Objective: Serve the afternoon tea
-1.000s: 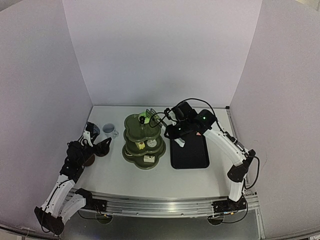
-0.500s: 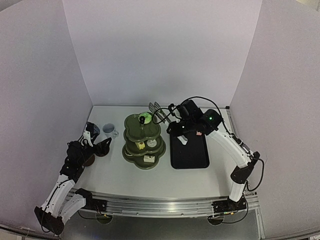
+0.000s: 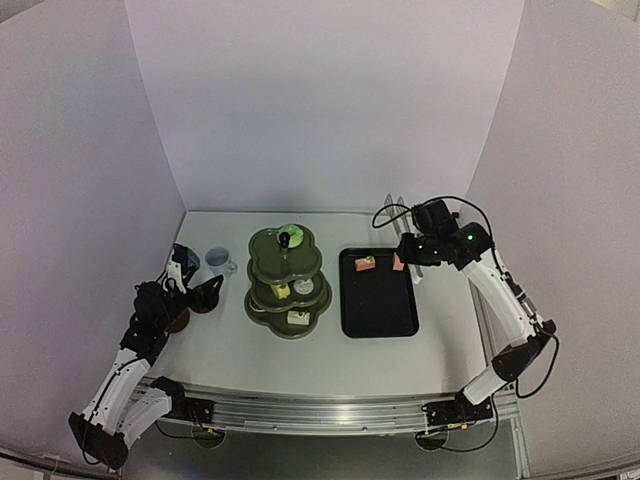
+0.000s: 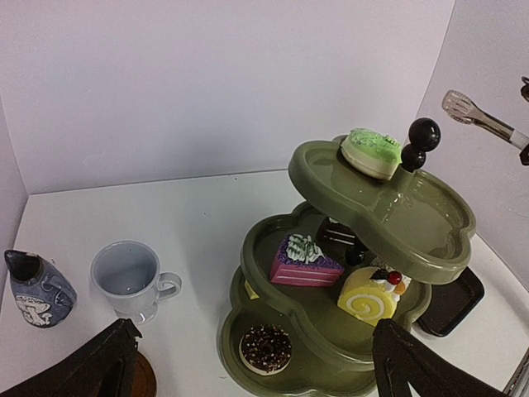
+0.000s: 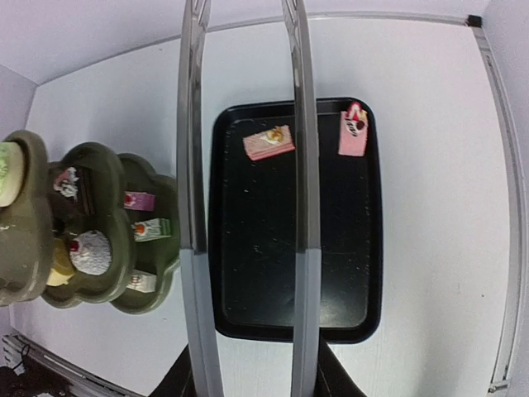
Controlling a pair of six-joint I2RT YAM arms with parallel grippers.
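Right gripper (image 3: 410,252) has swung from the stand (image 3: 262,262) to the tray's (image 3: 380,310) right edge.
It clamps the tongs (image 5: 297,165); left gripper (image 4: 256,356) gapes wide, empty.

Bright, even, diffuse light from above, only faint soft shadows on the white surface (image 3: 230,340), glossy highlights on the green stand (image 4: 413,219), overhead view bowed at edges, focus crisp throughout

Left arm (image 3: 128,352) lies low and bent, the left hand (image 3: 203,293) spread wide, empty. Right arm (image 3: 500,290) rises forward, the right hand (image 3: 413,250) clamped on silver metal tongs (image 5: 192,165).
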